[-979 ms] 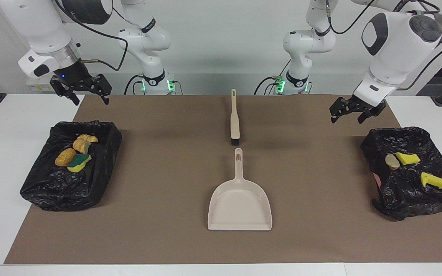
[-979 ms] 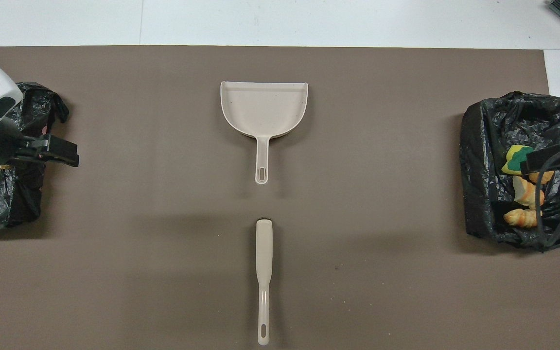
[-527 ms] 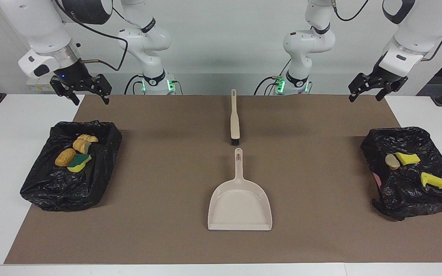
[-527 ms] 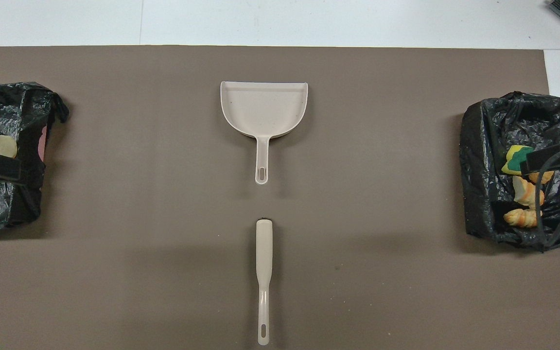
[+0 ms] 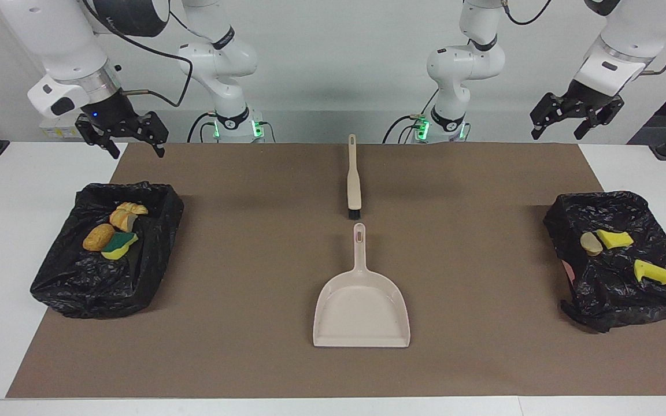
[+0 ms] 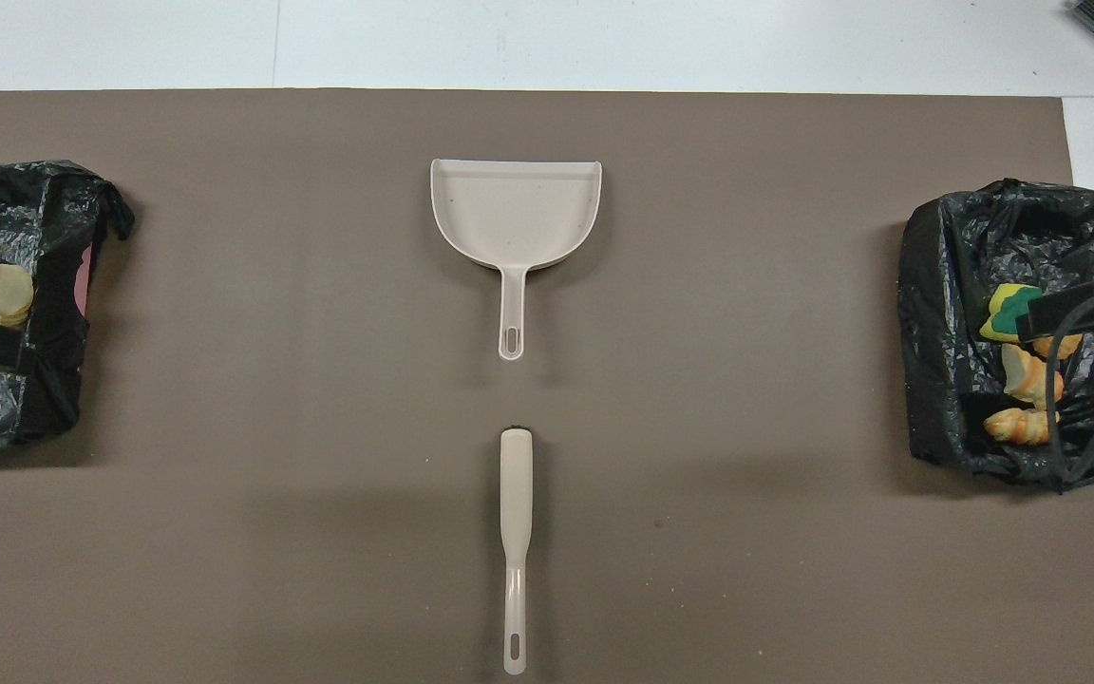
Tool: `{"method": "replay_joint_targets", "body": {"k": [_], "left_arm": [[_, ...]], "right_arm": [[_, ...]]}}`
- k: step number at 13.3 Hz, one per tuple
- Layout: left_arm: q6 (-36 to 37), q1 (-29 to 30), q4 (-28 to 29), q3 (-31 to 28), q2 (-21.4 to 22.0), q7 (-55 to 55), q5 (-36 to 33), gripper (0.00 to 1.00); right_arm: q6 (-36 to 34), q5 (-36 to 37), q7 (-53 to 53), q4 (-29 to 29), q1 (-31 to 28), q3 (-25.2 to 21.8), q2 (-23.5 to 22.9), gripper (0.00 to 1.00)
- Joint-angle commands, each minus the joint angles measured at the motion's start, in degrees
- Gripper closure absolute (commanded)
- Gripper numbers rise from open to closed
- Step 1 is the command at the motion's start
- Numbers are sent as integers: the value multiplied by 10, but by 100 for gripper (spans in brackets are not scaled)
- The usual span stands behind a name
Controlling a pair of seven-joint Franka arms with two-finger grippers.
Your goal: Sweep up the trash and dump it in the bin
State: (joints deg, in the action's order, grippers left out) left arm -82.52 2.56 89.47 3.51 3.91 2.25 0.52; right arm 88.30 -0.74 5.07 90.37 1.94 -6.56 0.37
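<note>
Both claws [image 5: 576, 118] [image 5: 122, 138] raised, open, holding nothing

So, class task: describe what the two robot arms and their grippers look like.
Both arms are glossy white with rounded joints and dark grey joint panels. Black cables trail along them, and green lights glow at both bases. The right gripper and left gripper are black with two fingers.

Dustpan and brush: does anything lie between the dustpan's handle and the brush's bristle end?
No. In both views only bare brown mat shows between the dustpan handle and the brush bristles; they lie in line, apart.
</note>
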Motion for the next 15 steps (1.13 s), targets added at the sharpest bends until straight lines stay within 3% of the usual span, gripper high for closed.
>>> {"method": "replay_joint_targets", "body": {"k": [1, 15], "left_arm": [[2, 4, 13, 3, 14, -11, -8, 0], [12, -3, 0, 8, 16, -13, -3, 0]], "right_arm": [[-4, -8, -8, -4, -2, 1, -1, 0], [-4, -7, -8, -5, -3, 1, -1, 0]]}}
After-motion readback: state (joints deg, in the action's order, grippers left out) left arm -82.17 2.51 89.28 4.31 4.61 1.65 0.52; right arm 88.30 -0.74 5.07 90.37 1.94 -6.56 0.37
